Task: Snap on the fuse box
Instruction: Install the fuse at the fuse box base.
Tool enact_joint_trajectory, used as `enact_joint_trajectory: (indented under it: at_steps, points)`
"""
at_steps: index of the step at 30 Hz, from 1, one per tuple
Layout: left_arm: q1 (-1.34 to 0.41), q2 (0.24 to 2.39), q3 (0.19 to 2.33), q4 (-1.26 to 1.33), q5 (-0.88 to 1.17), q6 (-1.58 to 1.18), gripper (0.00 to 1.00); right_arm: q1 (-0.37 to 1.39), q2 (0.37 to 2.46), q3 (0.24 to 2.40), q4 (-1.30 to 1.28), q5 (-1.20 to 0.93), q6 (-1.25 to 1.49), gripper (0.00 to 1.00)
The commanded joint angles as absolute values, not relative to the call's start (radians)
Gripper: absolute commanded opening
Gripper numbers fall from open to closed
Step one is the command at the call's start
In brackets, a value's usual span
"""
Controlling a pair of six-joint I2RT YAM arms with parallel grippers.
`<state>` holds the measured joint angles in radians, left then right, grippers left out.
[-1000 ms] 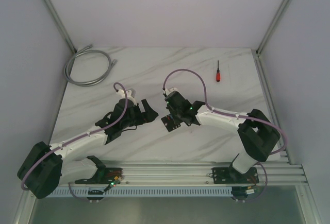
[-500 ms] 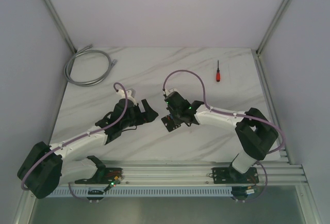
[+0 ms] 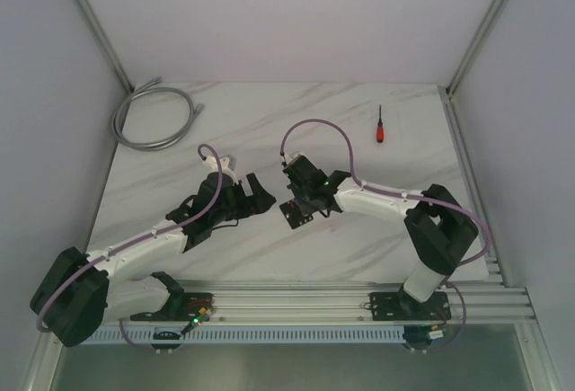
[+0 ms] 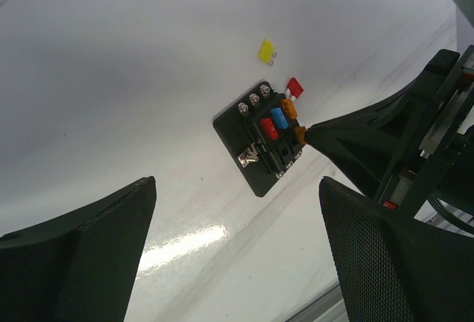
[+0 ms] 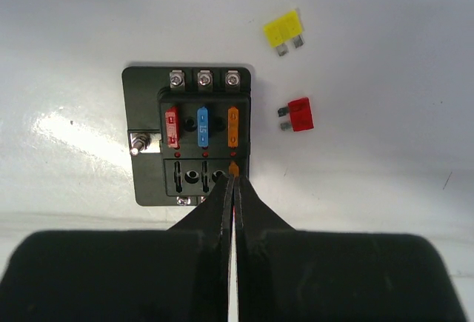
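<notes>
Fuse box [image 5: 145, 100] lies flat so right gripper [image 5: 234, 183], clamped on orange fuse [image 5: 234, 168], can push straight into empty slot; left gripper [image 3: 260, 191] gapes, empty.

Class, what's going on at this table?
The right gripper is shut on a small orange fuse, its tip at the lower-right slot of the fuse box. Three fuses sit in the upper row; a yellow fuse and a red fuse lie loose beside it. The left gripper hangs open nearby.

A white marble-veined table [image 3: 269, 121] stands between plain pale walls [image 3: 296, 13], aluminium rails [image 3: 296, 299] along its near edge, glare [image 4: 185, 239] on top.
</notes>
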<state>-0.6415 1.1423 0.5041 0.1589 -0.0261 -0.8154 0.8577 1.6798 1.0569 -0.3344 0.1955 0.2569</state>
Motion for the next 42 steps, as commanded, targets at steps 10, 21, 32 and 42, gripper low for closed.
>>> enact_joint_trajectory:
  at_steps: [10, 21, 32, 42]
  points:
    - [-0.633, 1.146, 0.500, 0.151, -0.020, -0.818, 1.00, 0.856, 1.851, 1.008, -0.539, 0.132, 0.272, 0.00]
    - [-0.626, 1.131, 0.487, 0.150, -0.021, -0.819, 1.00, 0.848, 1.968, 0.979, -0.563, 0.153, 0.295, 0.00]
    - [-0.623, 1.104, 0.480, 0.147, -0.021, -0.825, 1.00, 0.853, 1.953, 1.039, -0.561, 0.098, 0.286, 0.00]
    - [-0.624, 1.073, 0.479, 0.131, -0.031, -0.832, 1.00, 0.880, 1.794, 1.151, -0.570, 0.126, 0.355, 0.10]
